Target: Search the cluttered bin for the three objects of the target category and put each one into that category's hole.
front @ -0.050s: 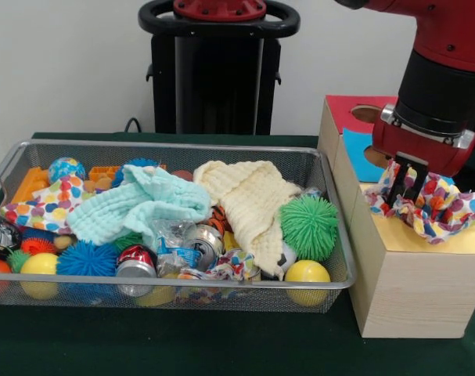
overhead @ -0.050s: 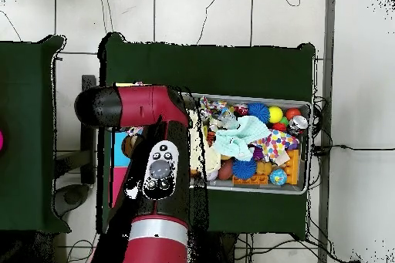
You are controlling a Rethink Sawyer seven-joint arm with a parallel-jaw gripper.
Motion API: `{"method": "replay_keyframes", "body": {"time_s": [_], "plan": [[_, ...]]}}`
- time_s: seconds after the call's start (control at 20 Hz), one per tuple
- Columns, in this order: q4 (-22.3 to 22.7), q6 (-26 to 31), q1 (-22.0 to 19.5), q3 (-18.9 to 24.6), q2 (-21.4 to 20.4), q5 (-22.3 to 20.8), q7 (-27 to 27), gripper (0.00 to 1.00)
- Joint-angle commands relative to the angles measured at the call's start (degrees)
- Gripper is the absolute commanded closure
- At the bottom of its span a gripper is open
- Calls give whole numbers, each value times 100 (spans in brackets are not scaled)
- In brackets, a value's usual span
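Over the wooden sorting box (front @ -0.050s: 413,290), at three o'clock from the wire bin (front @ -0.050s: 221,283), a polka-dot cloth (front @ -0.050s: 433,207) is held bunched in the closed tool (front @ -0.050s: 405,184). Being soft, light and floppy, it is best pinched at a gathered fold.

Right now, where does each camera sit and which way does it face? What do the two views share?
Front view: sits across the table above bin height, faces the wire mesh bin and light wooden sorting box; the red and black arm comes down top right, its pincer shut on a polka-dot cloth.
Overhead view: sits above, looks straight down on the green table; the arm fills the lower left and hides the pincer.
Shared: the bin, the pale mint cloth and the arm.
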Motion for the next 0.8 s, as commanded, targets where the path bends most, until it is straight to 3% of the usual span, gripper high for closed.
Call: {"method": "replay_keyframes", "body": {"time_s": [0.05,0.4,0.8], "plan": [[-33,-238,-144,536,391,26,333,100],[243,-642,-373,877,407,434,482,100],[832,-1273,-789,1571,176,693,153,100]]}}
